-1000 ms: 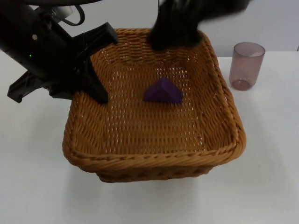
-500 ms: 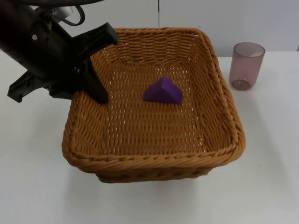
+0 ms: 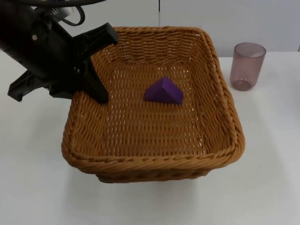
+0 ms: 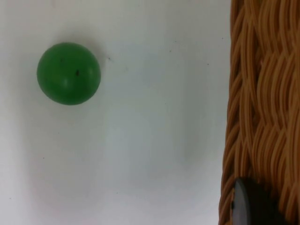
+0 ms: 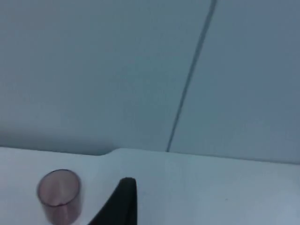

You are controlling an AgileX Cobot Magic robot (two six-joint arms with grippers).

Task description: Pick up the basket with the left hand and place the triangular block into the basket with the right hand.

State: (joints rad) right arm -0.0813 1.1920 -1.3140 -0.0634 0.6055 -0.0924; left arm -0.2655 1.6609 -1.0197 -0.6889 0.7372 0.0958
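A brown wicker basket [image 3: 225, 140] takes up the middle of the top view, with a shadow under its near edge. Inside it a purple triangular block [image 3: 163, 91] lies free on the woven floor. My left gripper [image 3: 93, 70] is shut on the basket's left rim, one finger inside the wall and one outside. The left wrist view looks down along that wicker rim [image 4: 262, 93] beside my black fingertip [image 4: 251, 206]. My right gripper [image 5: 123, 204] is drawn back, facing the grey partition wall.
A translucent purple cup [image 3: 247, 65] stands on the table right of the basket; the same cup [image 5: 58, 194] shows in the right wrist view. A green ball [image 4: 69, 73] lies on the white table below the left gripper.
The right arm, which hung over the basket's far rim a second ago, has pulled out of the top view. Block, basket and left gripper have barely moved.
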